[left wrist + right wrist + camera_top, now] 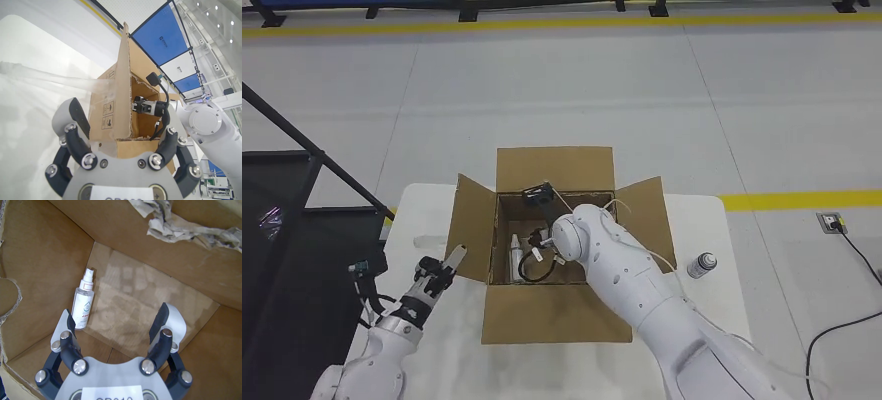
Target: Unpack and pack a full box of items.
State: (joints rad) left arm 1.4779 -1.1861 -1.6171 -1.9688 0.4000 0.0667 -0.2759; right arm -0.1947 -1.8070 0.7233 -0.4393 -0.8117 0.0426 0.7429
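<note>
Likely light, rigid and slippery, the spray bottle (pixel 83 302) lies flat on the cardboard box (pixel 47 256) floor against a side wall, best pinched across its labelled body by the right gripper (pixel 115 314), which is empty, jaws spread, close by.

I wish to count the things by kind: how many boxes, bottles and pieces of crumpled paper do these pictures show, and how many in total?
Cardboard box: 1
Bottles: 2, the inside bottle and the outside bottle
Crumpled paper: 1
Total: 4
</note>
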